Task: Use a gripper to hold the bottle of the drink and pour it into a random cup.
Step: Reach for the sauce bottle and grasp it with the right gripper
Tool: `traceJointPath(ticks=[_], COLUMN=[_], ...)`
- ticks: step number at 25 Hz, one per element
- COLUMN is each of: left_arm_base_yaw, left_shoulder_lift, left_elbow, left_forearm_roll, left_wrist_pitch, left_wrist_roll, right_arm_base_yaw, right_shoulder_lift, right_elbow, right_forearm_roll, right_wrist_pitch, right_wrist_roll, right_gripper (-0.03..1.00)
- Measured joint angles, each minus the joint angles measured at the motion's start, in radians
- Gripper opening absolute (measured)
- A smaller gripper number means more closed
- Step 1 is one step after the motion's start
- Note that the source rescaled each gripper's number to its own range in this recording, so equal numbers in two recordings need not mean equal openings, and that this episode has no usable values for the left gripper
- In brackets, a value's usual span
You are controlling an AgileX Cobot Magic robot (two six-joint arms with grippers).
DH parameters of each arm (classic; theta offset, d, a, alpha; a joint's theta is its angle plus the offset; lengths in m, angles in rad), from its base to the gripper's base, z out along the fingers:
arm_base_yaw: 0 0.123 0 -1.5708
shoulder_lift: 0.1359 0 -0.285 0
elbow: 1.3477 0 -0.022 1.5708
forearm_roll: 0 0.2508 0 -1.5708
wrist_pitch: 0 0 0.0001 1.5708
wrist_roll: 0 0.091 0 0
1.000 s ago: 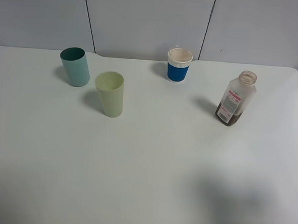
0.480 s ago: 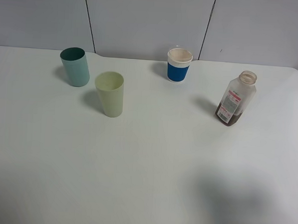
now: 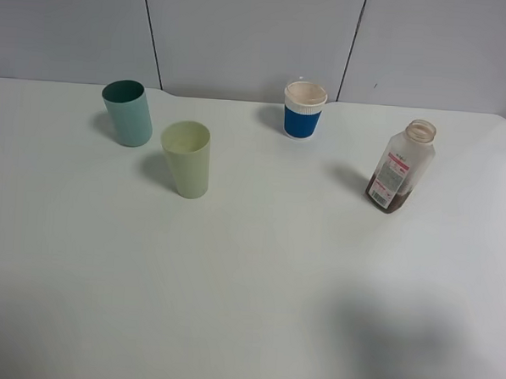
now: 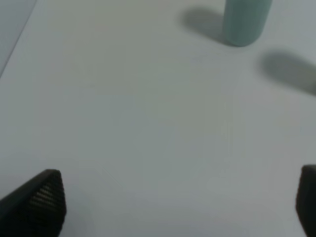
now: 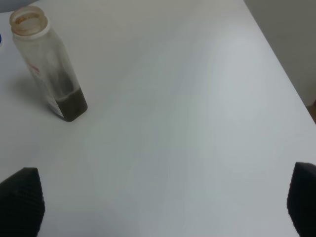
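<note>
Standing on desk (image 3: 232, 273): one bottle (image 3: 400, 167); three cups: teal cup (image 3: 127, 113), green cup (image 3: 187, 159), blue cup (image 3: 304, 110). Both left hand (image 4: 177, 202) and right hand (image 5: 163, 200) are empty.

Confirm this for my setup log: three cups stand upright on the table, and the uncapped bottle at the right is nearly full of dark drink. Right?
Not quite: the bottle holds dark drink only in its bottom part, as the right wrist view shows. The rest stands: it is uncapped, at the right, and the teal cup, pale green cup and blue-sleeved cup stand upright.
</note>
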Motion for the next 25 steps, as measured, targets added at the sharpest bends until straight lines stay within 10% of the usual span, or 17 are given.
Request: traceJointPath(ticks=[25], left_arm_base_yaw=[0.000], left_shoulder_lift=[0.000], left_elbow=[0.000], left_forearm_roll=[0.000], left_wrist_pitch=[0.000], left_wrist_roll=[0.000], right_arm_base_yaw=[0.000], right_shoulder_lift=[0.000], right_elbow=[0.000], right_forearm_roll=[0.000], right_wrist_pitch=[0.000], right_wrist_roll=[0.000], right_gripper=[1.00])
